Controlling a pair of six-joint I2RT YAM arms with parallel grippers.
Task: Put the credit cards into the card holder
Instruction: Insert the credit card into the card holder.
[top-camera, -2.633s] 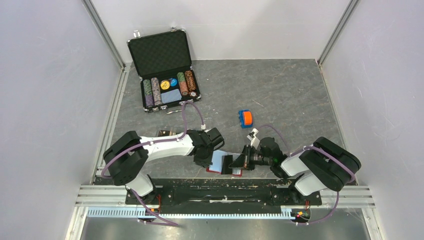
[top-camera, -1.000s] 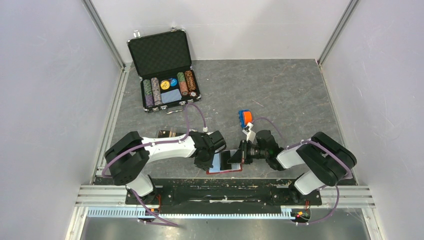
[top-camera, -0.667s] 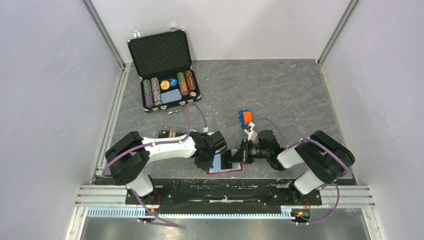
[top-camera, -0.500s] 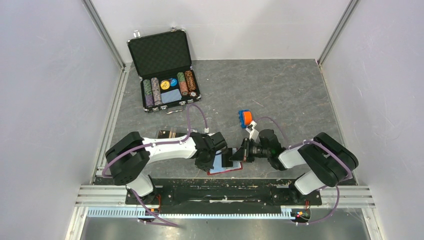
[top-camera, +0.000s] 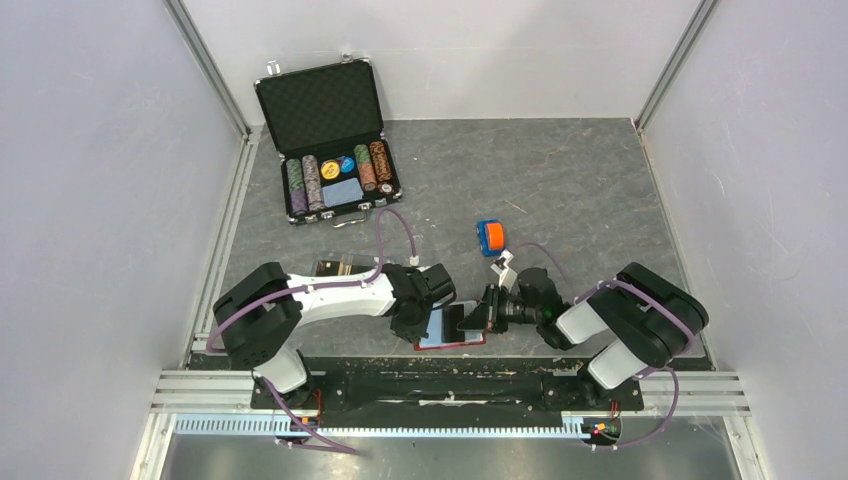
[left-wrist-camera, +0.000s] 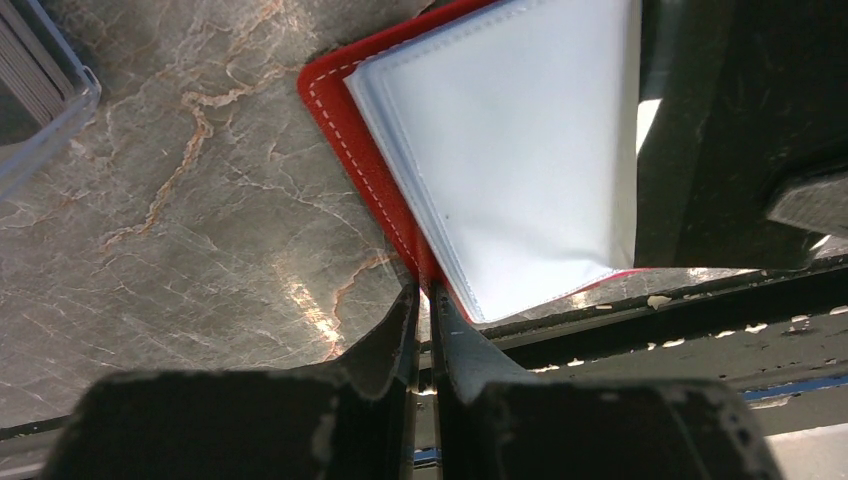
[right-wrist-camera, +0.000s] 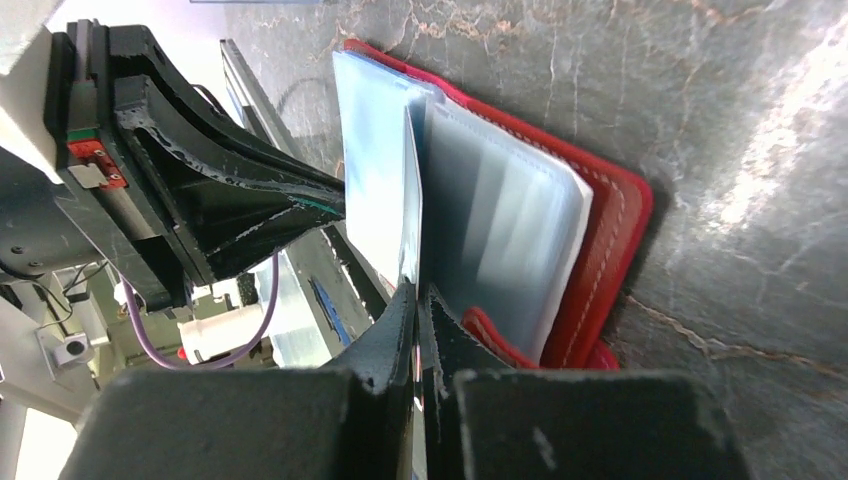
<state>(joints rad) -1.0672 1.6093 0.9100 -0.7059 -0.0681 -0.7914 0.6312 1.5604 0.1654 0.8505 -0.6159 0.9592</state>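
A small red wallet (top-camera: 452, 341) with clear sleeves lies open by the table's near edge. My left gripper (left-wrist-camera: 424, 290) is shut on the wallet's red left edge (left-wrist-camera: 350, 130), pinning it. My right gripper (right-wrist-camera: 415, 292) is shut on a thin pale leaf (right-wrist-camera: 412, 200) that stands upright out of the wallet (right-wrist-camera: 610, 250). Whether that leaf is a sleeve or a card I cannot tell. Cards in the clear card holder show black and gold. The clear card holder (top-camera: 335, 266) sits left of the wallet, half under the left arm; its corner (left-wrist-camera: 45, 100) shows in the left wrist view.
An open black briefcase (top-camera: 330, 130) with striped poker chips and a pale blue card stands at the back left. A small orange and blue object (top-camera: 490, 236) lies behind the right wrist. The black base rail (top-camera: 450, 385) runs just in front of the wallet.
The right wrist has shifted slightly rightwards and toward the near edge, still pinching the leaf. The left gripper has held its pinch on the wallet's edge.
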